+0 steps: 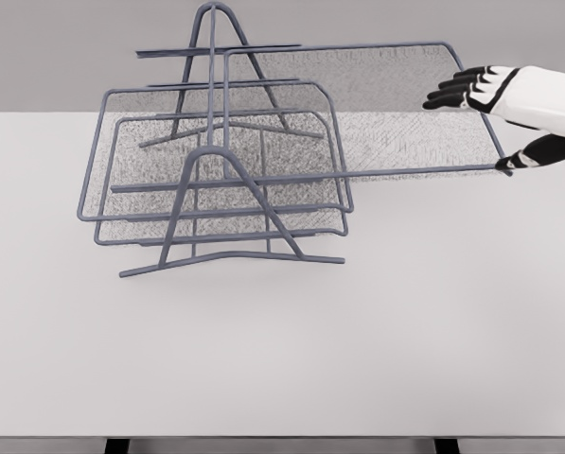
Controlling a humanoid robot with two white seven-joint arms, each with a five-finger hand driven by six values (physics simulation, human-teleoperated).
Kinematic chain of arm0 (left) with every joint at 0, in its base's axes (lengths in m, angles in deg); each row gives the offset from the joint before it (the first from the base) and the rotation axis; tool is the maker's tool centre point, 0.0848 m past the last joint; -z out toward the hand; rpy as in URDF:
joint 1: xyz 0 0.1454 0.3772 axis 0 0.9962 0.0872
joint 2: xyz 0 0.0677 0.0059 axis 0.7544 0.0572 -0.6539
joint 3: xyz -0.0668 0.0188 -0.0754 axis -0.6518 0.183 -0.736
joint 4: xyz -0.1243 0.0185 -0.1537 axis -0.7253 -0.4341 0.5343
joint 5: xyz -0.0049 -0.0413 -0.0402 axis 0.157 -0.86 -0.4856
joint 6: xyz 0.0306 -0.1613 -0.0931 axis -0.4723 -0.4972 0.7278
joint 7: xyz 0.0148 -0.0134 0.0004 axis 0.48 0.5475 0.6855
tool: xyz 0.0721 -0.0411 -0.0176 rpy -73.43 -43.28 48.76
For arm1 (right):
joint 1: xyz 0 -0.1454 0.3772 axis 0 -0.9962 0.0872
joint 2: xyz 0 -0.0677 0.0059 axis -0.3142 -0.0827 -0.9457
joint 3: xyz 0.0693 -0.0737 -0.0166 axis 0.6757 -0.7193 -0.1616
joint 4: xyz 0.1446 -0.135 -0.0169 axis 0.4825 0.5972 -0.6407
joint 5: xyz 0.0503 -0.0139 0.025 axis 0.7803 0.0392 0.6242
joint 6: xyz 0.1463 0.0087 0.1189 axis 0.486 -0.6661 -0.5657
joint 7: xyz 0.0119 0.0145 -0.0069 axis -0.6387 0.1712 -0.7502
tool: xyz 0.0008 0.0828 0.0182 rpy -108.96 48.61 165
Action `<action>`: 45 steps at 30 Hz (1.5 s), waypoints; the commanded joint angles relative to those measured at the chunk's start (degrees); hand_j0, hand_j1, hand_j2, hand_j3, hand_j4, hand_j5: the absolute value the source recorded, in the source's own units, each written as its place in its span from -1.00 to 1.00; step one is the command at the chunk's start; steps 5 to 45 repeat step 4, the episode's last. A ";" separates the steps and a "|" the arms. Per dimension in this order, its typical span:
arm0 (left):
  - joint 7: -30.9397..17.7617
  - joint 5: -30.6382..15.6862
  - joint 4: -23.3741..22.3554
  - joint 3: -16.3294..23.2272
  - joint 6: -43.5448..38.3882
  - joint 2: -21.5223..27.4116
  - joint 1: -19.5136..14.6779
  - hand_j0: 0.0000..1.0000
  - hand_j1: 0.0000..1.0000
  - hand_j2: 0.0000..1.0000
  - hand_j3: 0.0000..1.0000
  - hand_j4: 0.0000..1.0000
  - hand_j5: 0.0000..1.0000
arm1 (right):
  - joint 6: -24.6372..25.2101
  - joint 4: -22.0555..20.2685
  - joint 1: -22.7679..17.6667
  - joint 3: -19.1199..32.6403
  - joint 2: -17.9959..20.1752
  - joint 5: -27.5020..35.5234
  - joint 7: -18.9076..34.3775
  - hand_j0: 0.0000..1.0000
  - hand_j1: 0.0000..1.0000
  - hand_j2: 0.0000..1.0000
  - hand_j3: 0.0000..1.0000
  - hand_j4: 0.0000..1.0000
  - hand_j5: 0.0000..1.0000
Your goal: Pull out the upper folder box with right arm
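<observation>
1. While the right hand [495, 118] pinches its right edge, fingers above and thumb below, the upper mesh tray [396, 104] juts far right of the wire rack [211, 151].
2. Two lower trays [216, 180] sit inside the rack, holding nothing.
3. Everything stands on a white table [358, 350].

Right hand [490, 118] on extended upper tray [396, 104] of wire rack [211, 170].

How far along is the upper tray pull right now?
Mostly done: the upper tray sticks far out to the right of the rack. In hand: the right robot hand grips its right edge. Left: at most a final pull; the lower trays sit in place.
</observation>
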 commanded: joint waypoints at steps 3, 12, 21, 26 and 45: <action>0.08 0.01 0.13 0.02 0.01 0.00 -0.09 1.00 1.00 1.00 1.00 1.00 1.00 | 0.17 -2.78 -0.44 -0.43 -4.37 2.20 -0.03 1.00 1.00 1.00 1.00 1.00 1.00; -0.01 0.01 0.13 0.02 0.01 0.00 -0.09 1.00 1.00 1.00 1.00 1.00 1.00 | 0.17 -2.78 -0.70 -0.70 -4.46 2.20 -0.03 1.00 1.00 1.00 1.00 1.00 1.00; -0.01 0.01 0.13 0.02 0.01 0.00 -0.09 1.00 1.00 1.00 1.00 1.00 1.00 | 0.17 -2.78 -0.70 -0.70 -4.46 2.20 -0.03 1.00 1.00 1.00 1.00 1.00 1.00; -0.01 0.01 0.13 0.02 0.01 0.00 -0.09 1.00 1.00 1.00 1.00 1.00 1.00 | 0.17 -2.78 -0.70 -0.70 -4.46 2.20 -0.03 1.00 1.00 1.00 1.00 1.00 1.00; -0.01 0.01 0.13 0.02 0.01 0.00 -0.09 1.00 1.00 1.00 1.00 1.00 1.00 | 0.17 -2.78 -0.70 -0.70 -4.46 2.20 -0.03 1.00 1.00 1.00 1.00 1.00 1.00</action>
